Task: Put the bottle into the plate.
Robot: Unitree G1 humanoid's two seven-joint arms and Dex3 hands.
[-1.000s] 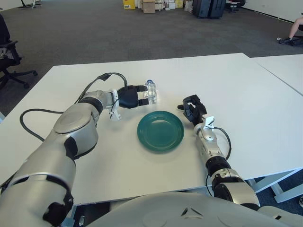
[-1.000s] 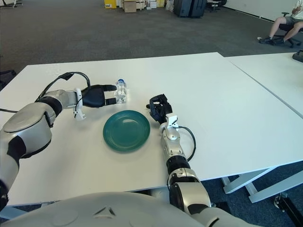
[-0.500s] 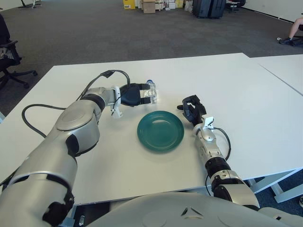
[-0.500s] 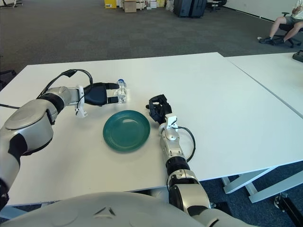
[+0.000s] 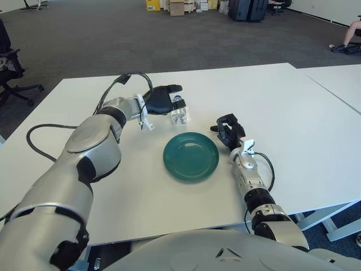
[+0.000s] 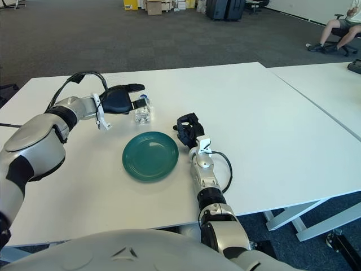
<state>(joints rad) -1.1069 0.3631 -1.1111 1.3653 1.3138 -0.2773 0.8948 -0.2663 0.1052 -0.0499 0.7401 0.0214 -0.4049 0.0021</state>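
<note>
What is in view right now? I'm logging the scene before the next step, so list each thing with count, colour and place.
Clear plastic bottle with blue cap: one, upright on the table, just beyond the plate's far left rim.
Round dark green plate: one, near the table's middle, nothing in it.
White table: one under everything; a second white table at the right edge.
Black office chair: one, far left on grey carpet.
Cardboard boxes and black cases: several, along the far wall.
Seated person: one, top right, only partly seen.
Left hand: black, at the bottle's upper part, fingers around its top.
Right hand: black, right of the plate, fingers curled, holding nothing.
</note>
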